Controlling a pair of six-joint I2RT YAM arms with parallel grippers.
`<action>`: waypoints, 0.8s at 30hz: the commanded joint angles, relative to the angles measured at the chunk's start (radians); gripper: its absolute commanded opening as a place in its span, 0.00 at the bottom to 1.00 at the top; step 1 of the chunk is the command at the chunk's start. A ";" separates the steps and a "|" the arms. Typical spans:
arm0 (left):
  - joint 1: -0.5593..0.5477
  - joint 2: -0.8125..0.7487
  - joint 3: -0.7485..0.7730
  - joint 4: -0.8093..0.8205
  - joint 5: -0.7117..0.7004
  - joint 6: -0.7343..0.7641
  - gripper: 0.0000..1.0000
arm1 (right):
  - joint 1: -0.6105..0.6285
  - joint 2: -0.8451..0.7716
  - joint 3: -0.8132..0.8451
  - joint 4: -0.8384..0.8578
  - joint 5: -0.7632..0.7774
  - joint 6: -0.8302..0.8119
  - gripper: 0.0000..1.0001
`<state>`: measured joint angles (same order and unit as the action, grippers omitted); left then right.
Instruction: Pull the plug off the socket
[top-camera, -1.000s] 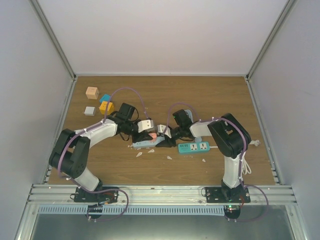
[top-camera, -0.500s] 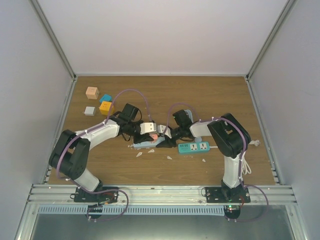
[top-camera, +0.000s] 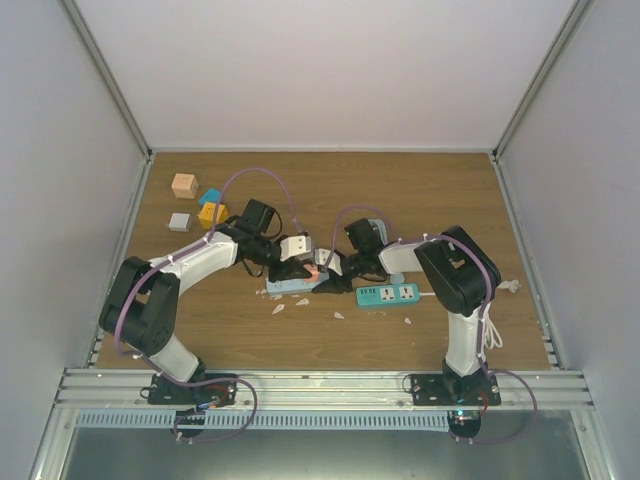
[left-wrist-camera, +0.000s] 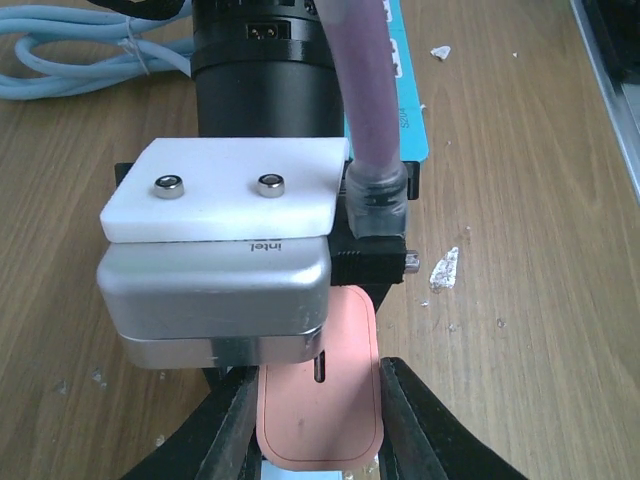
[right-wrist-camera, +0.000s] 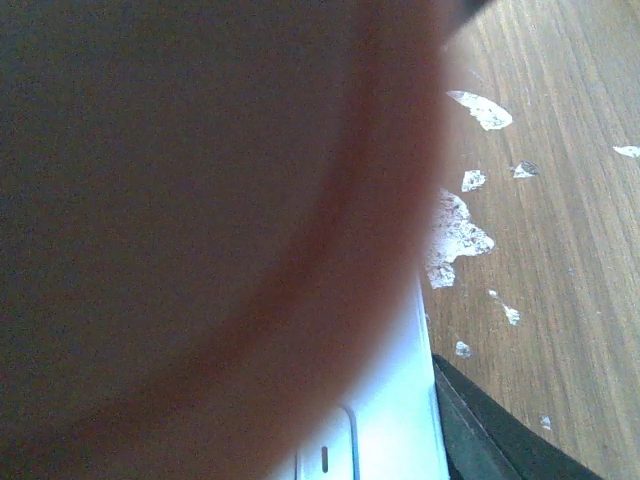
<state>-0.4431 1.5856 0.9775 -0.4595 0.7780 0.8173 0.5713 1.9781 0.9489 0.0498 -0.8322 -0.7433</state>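
Plug (left-wrist-camera: 320, 400) is clamped in our left hand (left-wrist-camera: 320, 372); we pull straight off the socket (top-camera: 283, 287) — no twisting; the right hand (top-camera: 330, 272) grips the socket.

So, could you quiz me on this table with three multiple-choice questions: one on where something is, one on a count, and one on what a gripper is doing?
1. Where do the small blocks lie on the table?
A. near the far left corner
B. at the near right edge
C. dead centre

2. How many small blocks are there?
A. two
B. four
C. seven

3. What is the left gripper doing?
A. hanging open over bare wood
B. holding a block
C. closing on the pink plug

Answers:
1 A: the top view shows them grouped by the far left corner.
2 B: one tan, one blue, one yellow, one grey.
3 C: the left wrist view shows both fingers against the plug's sides.
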 joint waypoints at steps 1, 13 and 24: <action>0.002 -0.005 0.054 0.048 0.139 0.007 0.04 | 0.000 0.051 -0.010 -0.043 0.118 -0.004 0.13; 0.167 -0.121 -0.037 -0.027 0.053 0.112 0.03 | -0.012 0.028 0.027 -0.077 0.092 0.012 0.17; 0.276 -0.190 -0.040 -0.068 0.016 0.147 0.04 | -0.014 0.103 0.347 -0.410 0.137 -0.058 0.20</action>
<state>-0.1833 1.4181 0.9409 -0.5167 0.8024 0.9325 0.5663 2.0266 1.1805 -0.1986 -0.7506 -0.7586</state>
